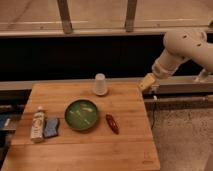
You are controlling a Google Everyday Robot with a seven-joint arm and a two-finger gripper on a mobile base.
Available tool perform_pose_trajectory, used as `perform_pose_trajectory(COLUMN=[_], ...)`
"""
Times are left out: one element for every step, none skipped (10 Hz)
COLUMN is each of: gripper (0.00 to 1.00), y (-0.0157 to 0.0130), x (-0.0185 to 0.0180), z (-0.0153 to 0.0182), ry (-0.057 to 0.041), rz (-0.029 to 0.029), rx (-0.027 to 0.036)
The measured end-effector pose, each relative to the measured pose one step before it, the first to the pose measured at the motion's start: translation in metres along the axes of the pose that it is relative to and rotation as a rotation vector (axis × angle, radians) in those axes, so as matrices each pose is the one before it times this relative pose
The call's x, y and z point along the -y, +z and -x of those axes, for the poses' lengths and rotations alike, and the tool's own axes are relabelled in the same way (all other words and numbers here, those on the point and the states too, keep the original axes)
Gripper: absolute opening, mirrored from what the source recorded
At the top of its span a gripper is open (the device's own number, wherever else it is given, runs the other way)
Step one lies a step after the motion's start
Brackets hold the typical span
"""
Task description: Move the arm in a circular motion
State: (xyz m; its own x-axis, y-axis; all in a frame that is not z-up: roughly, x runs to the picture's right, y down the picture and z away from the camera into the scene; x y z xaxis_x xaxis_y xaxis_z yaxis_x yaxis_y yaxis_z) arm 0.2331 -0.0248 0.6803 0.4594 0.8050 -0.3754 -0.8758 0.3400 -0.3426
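Camera view, looking down on a wooden bench [90, 150]. My arm [182, 47] enters from the upper right as thick, cream-white, rounded segments. Its large joint sits high near the right edge, and the last segment slopes down and to the left. The arm ends in my hand [147, 82], a small tan-yellow wedge, so the whole arm lies above and to the right of the hand, which is its lowest and leftmost part. The hand hangs just off the bench's far right corner, in front of the grey ledge [60, 84] that runs behind the bench, and it touches none of the things on the bench. Whether the hand is wide or narrow I cannot tell from this view. A white cup [100, 84] stands at the far edge of the bench, to the left of the hand and clearly apart from it. A green bowl [81, 114] sits near the middle of the bench. A small dark red thing [112, 123] lies just beside the bowl on its right. A pale bottle [37, 124] rests near the left edge, with a blue sponge [51, 127] just beside it, between bottle and bowl. Speckled floor [185, 135] shows to the right of the bench, below the arm.
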Motion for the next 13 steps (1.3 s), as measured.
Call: perform_pose_trajectory(gripper=[0.80,0.80,0.80,0.80,0.80,0.80,0.80,0.80,0.80,0.80,0.80,0.80,0.80], y=[-0.01024,-0.00846,-0.00604,-0.00098,0.00395,0.00413,0.01015,0.01468,0.01473,0.01633,0.00974,0.00047,-0.00096], x=[0.00793,0.00668,0.00898,0.01442,0.00751,0.00295,-0.00229,-0.01012,-0.01233,-0.01736,-0.01483,-0.00066,0.00274], z=[0.00373,0.00913,0.01054,0.01823,0.01782,0.01264,0.01978,0.01966,0.01374,0.01218,0.00698,0.00006,-0.00345], ry=[-0.00268,-0.00649,-0.00481,-0.00920,-0.01083,-0.00859,-0.01966,-0.02737,-0.02411,-0.02966,-0.03103,-0.00407,0.00555], rz=[-0.00093,0.00087,-0.00187,0.00147,0.00670,0.00526,0.00965,0.01427,0.01662,0.02349,0.01691,-0.00138,-0.00200], rx=[0.02755,0.01571,0.00948,0.01034,0.00763,0.00236,-0.00351,-0.00708,-0.00918,-0.01200,-0.01135,-0.00201,-0.00092])
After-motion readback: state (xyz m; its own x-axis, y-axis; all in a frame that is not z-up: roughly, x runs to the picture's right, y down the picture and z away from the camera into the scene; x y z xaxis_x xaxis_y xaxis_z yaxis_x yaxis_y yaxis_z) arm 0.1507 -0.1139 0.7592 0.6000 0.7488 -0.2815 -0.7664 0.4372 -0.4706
